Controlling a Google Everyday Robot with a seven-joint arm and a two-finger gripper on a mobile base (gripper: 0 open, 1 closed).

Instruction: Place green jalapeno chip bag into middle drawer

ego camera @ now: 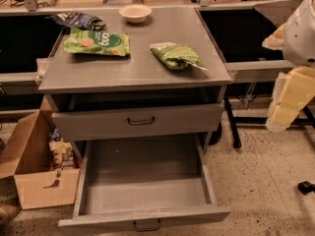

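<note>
The green jalapeno chip bag (176, 55) lies on the right part of the grey cabinet top (147, 75), its tapering end pointing right. The middle drawer (143, 181) is pulled wide open at the bottom, its big tray bare, with a narrow front panel and a small dark handle (146, 225). My gripper (286, 104) hangs at the right edge of the view, beside the cabinet and well above the level of its top. It is well clear of the bag and holds nothing that I can see.
A bigger flat green bag (97, 42), a dark blue bag (78, 19) and a white bowl (135, 13) sit on the cabinet top. A partly open drawer with a taller front (140, 121) is above the wide-open one. A cardboard box (34, 176) stands left on the floor.
</note>
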